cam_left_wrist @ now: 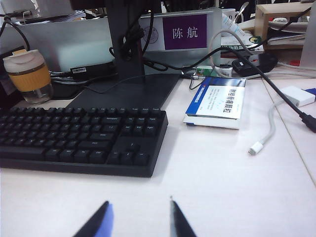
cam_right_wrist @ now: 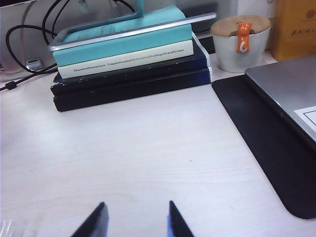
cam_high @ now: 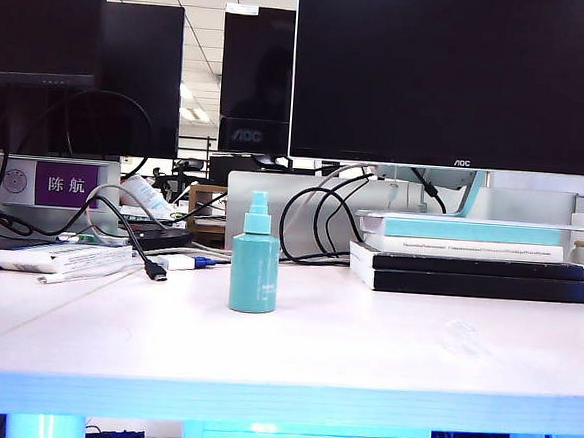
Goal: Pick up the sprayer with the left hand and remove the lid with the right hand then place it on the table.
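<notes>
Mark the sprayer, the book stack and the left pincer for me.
sprayer point(cam_high: 254, 272): exterior view, middle of its teal body.
book stack point(cam_right_wrist: 129, 79): right wrist view, spines at mid-height.
left pincer point(cam_left_wrist: 139, 219): left wrist view, midway between its two fingertips, standing apart and empty above the table.

Black pointed fingertips point(cam_left_wrist: 98, 222), blue-edged

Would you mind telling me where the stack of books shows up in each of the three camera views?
Exterior view: stack of books at right, behind and right of the sprayer.
Left wrist view: not in it.
Right wrist view: stack of books on the table, beyond the open right gripper.
Shared landmark: the purple name sign.
</notes>
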Robot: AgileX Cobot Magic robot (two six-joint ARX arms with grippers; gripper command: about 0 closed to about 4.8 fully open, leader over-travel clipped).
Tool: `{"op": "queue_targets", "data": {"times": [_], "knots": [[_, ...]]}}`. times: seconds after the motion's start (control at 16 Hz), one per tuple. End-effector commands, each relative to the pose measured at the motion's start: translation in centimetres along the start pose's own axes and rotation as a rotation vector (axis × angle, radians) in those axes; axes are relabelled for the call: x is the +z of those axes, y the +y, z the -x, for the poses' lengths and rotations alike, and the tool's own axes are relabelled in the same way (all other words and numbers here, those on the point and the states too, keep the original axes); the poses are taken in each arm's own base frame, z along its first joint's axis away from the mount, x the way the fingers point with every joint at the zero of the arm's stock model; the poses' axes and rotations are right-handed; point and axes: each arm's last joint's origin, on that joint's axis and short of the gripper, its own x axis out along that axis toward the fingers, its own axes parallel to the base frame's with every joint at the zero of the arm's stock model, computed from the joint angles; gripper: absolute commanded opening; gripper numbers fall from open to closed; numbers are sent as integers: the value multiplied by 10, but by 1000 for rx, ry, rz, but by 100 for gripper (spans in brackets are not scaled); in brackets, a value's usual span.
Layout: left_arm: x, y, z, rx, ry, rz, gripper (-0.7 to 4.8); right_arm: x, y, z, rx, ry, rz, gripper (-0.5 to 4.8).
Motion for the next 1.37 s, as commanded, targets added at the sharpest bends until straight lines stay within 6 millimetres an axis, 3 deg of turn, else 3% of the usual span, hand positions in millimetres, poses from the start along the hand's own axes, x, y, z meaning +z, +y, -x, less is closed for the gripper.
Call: {"op": "queue_targets", "data": {"times": [0.06, 0.31, 0.5, 0.81, 0.87, 1.37], "knots": [[7, 0, 1, 2, -74, 17, 160, 2, 1, 0, 11, -34, 1, 158], [7, 0, 0, 1, -72, 17, 160, 2, 1, 0, 14, -28, 1, 158], [7, 0, 0, 1, -72, 17, 160, 18, 4, 2, 65, -192, 0, 158], [7, 0, 0, 1, -72, 17, 160, 21, 5, 2, 62, -233, 63, 158], [7, 0, 0, 1, -72, 17, 160, 19, 5, 2, 61, -217, 169, -2], [7, 0, 0, 2, -74, 17, 160, 18, 4, 2, 50, -204, 167, -2]]}}
